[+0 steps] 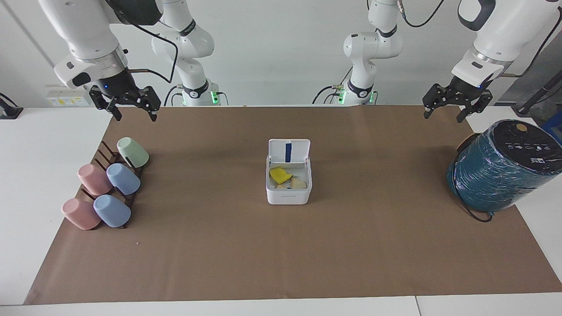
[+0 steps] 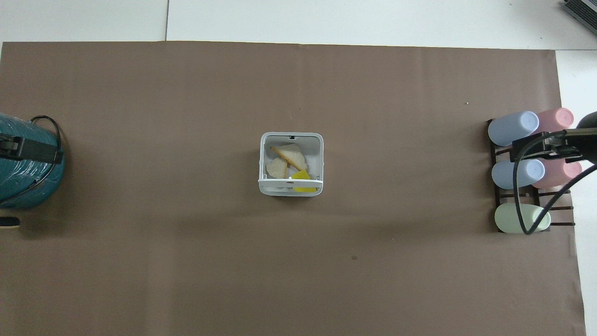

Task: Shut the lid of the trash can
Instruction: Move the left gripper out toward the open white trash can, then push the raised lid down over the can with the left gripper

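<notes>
Trash can (image 1: 289,188) sits at the middle of the brown mat (image 1: 281,259), small, white and square, with its lid (image 1: 289,152) standing upright on the hinge at the edge nearer to me, so the blue strip on the underside shows in the facing view. Faint grey text runs across the can's front, but I cannot read it. Inside lie a yellow scrap (image 1: 280,174) and some pale, bread-like pieces (image 2: 285,161).

My left gripper (image 1: 456,109) hangs in the air over the mat's edge at my left arm's end of the table, fingers spread wide and holding nothing, well apart from the can. My right gripper (image 1: 131,107) hangs over the mat's edge at my right arm's end, its fingers also parted wide and empty. Both arms wait.

Near my left gripper stands a large teal wrapped cylinder (image 1: 500,166), tilted, with a dark top that carries small white icons and a printed square; I cannot make the markings out. A black cable (image 1: 476,216) loops at its foot. At my right arm's end a dark wooden rack (image 1: 107,153) holds five cups lying on their sides: one green cup (image 1: 132,152), two blue cups (image 1: 123,178) and two pink cups (image 1: 94,179).
</notes>
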`<state>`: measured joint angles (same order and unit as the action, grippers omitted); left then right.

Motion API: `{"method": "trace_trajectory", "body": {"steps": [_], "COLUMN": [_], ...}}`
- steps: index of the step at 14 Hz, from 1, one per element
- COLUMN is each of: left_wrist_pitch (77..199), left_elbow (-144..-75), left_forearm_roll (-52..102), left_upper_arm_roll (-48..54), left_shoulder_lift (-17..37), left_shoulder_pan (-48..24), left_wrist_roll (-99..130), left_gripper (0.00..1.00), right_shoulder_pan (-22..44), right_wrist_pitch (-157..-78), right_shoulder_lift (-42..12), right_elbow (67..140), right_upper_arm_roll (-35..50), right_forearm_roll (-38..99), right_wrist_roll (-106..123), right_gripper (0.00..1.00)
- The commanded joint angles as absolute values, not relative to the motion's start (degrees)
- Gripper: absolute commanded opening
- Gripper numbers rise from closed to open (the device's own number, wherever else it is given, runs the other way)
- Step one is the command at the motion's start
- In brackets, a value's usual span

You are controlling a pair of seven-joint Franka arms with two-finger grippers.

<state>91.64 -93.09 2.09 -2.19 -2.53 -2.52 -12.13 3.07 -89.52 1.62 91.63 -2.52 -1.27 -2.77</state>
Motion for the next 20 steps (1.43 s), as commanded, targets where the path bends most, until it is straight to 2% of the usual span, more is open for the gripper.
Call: {"method": "trace_trajectory", "body": {"steps": [1, 7, 10, 11, 12, 14, 16, 17, 20], "left_wrist_pitch": [93.0, 94.1, 100.7, 101.1, 101.8, 103.6, 105.7, 106.9, 108.3], "left_elbow": [-94.8, -95.0, -100.4, -102.0, -103.4, -106.8, -109.4, -110.6, -112.2], "left_forearm_roll": [2.4, 2.4, 2.4, 2.4, 2.4, 2.4, 2.4, 2.3, 2.3], "left_upper_arm_roll": [-1.8, -1.4, -1.4, -1.3, -1.3, -1.3, -1.3, -1.3, -1.1], "left_shoulder_lift": [-4.0, -4.0, -6.0, -6.7, -7.5, -8.8, -9.1, -9.3, -8.8], "left_shoulder_pan": [-2.5, -4.2, -7.9, -8.9, -10.2, -13.7, -17.7, -19.8, -25.0], "left_wrist_roll": [-12.9, -12.9, -12.7, -12.8, -12.7, -10.5, -5.6, -5.4, 0.1], "left_gripper": [1.0, 1.0, 1.0, 0.95, 0.79, 0.64, 0.14, 0.0, 0.0], "right_shoulder_pan": [3.1, 3.1, 3.1, 3.1, 3.1, 3.1, 3.1, 3.1, 3.1], "right_wrist_pitch": [-88.7, -88.6, -88.7, -88.6, -88.6, -88.6, -88.6, -88.6, -88.6], "right_shoulder_lift": [2.6, 2.6, 2.6, 2.6, 2.6, 2.6, 2.6, 2.6, 2.6], "right_elbow": [92.3, 92.3, 92.3, 92.3, 92.3, 92.3, 92.3, 92.3, 92.3], "right_upper_arm_roll": [-2.5, -2.5, -2.5, -2.5, -2.5, -2.5, -2.5, -2.5, -2.5], "right_forearm_roll": [-1.1, -1.1, -1.1, -1.1, -1.1, -1.1, -1.1, -1.1, -1.1], "right_wrist_roll": [-3.3, -3.3, -3.3, -3.3, -3.3, -3.3, -3.3, -3.3, -3.3], "right_gripper": [1.0, 1.0, 1.0, 1.0, 1.0, 1.0, 1.0, 1.0, 1.0]}}
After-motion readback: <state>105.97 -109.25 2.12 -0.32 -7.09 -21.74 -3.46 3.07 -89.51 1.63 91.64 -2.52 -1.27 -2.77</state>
